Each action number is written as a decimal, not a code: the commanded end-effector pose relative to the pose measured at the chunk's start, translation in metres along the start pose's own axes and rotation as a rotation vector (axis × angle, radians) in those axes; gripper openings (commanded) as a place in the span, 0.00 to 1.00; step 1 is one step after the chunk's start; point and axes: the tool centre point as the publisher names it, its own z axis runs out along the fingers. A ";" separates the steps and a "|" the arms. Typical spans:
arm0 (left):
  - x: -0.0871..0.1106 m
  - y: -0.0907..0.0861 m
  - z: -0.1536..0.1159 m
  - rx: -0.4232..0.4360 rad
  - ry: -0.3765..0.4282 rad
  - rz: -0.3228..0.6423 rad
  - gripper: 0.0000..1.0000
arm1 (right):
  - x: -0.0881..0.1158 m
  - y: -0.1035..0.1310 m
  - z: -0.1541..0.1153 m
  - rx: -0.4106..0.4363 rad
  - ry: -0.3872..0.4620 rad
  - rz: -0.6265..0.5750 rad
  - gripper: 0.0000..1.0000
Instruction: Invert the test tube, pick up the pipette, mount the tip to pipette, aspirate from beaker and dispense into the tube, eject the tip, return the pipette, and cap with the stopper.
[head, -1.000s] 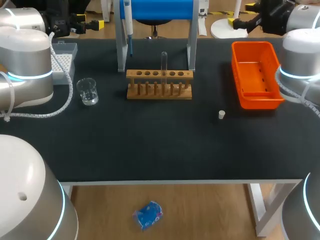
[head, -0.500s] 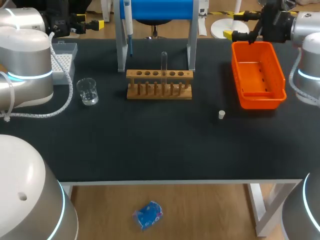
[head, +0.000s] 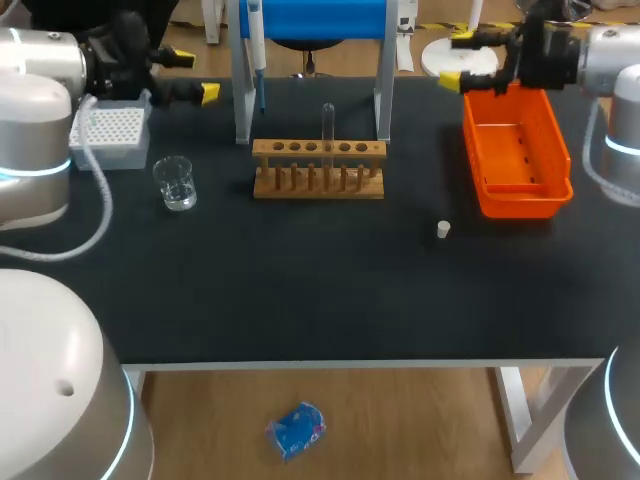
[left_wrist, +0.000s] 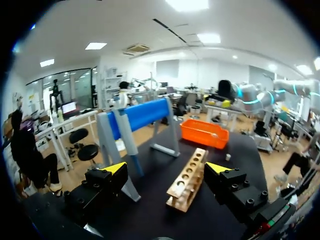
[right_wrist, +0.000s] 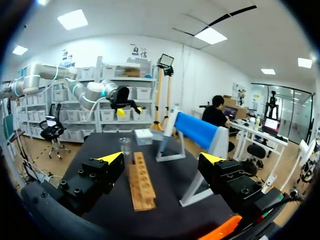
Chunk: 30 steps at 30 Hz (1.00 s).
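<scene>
1. Left claw (head: 195, 75): fingers spread wide, nothing between them. It hangs over the table (head: 320, 300) near the far left corner, just beside the tip box (head: 108, 135).
2. Right claw (head: 456, 60): also spread and holding nothing, at the far right corner by the far end of the orange tray (head: 515, 150).
3. Test tube (head: 327, 125): stands upright in the wooden rack (head: 318, 168), in a middle hole. The rack sits toward the far edge, about midway along it. Which way up the tube's mouth points I cannot tell.
4. Pipette (head: 256, 50): hangs on the left post of the blue stand (head: 315, 20), right behind the rack at the far edge.
5. Beaker (head: 174, 182): clear glass, on the table toward the left edge, between the tip box and the rack (apart from both).
6. Stopper (head: 443, 229): small and white, lies alone on the table near the tray's near left corner, not touching it.
7. Left wrist view: the rack lies ahead, between the spread fingers (left_wrist: 116, 168), with the tray farther on.
8. Right wrist view: the rack is ahead between the fingers (right_wrist: 112, 157), with the tip box beyond it.
</scene>
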 end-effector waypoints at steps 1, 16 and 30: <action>0.006 0.002 -0.004 -0.047 0.190 0.089 1.00 | 0.013 -0.010 0.016 -0.017 0.044 -0.016 1.00; 0.033 0.013 0.015 -0.121 0.184 0.264 1.00 | 0.061 -0.016 0.037 -0.054 0.284 -0.031 1.00; 0.044 0.020 0.021 -0.077 0.206 0.270 1.00 | 0.071 -0.029 0.051 -0.105 0.275 0.006 1.00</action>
